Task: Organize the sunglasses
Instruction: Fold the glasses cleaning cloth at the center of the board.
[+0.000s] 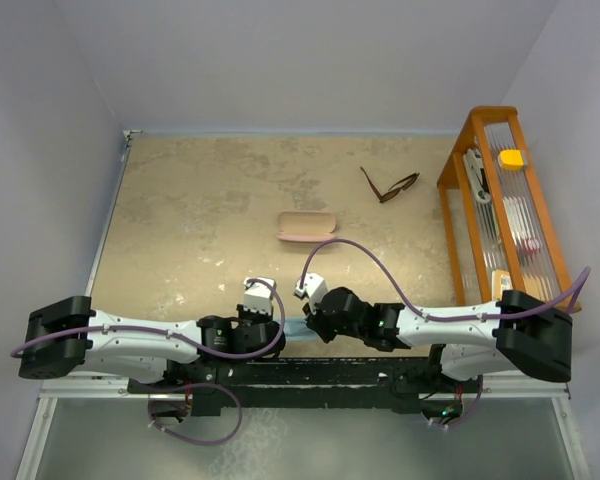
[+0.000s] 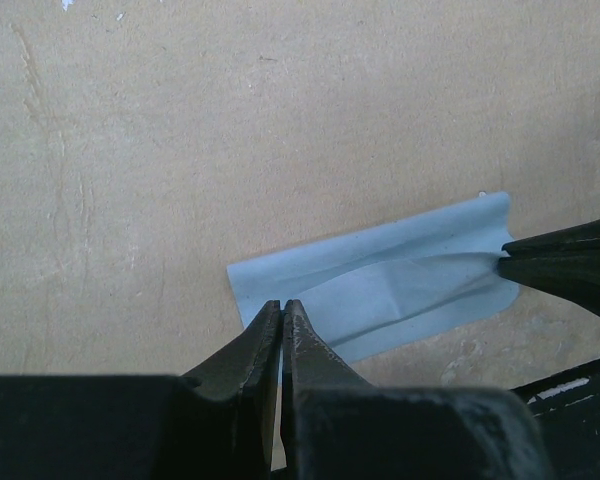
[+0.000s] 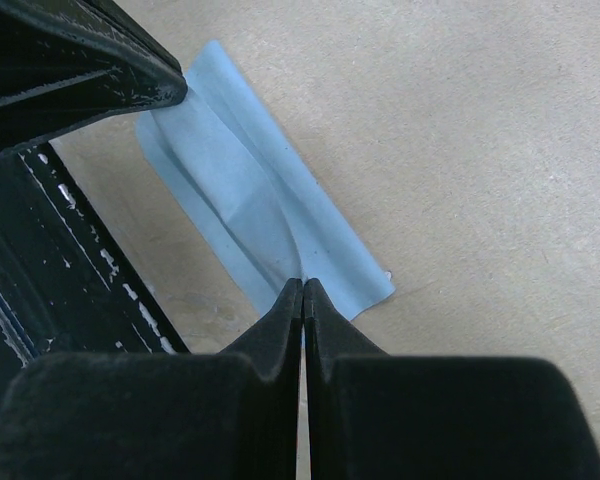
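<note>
The sunglasses (image 1: pixel 388 186) lie on the table (image 1: pixel 200 200) beyond the pink case (image 1: pixel 307 225) and to its right, between it and the wooden rack (image 1: pixel 458 160). Their temple arms are spread open and nothing touches them.

Both of your arms are on the near side of the pink case, working the light blue cloth (image 2: pixel 380 290). The left pincer (image 2: pixel 282 312) is fully closed, its tips on one end of the folded cloth. The right pincer (image 3: pixel 302 292) is closed just as tightly on the opposite end, where creases run into its tips. Each looks to have hold of the cloth and nothing else.

What could go wrong, as I judge it:
- The cloth is thin and each pincer holds only a sliver of edge. Pull the ends apart unevenly and one end will likely slip free, or the fold will open.
- Your two wrists sit very near each other on that side of the pink case, so a careless turn could knock them together.
- The pink case looks open and the glasses are unfolded. Go for the thin frame with spread temples and it may skid across the table, or a lens may scrape.

I can read no brand, label or writing on the pink case, the cloth or the glasses. Whatever sits in the rack is too small to make out.
</note>
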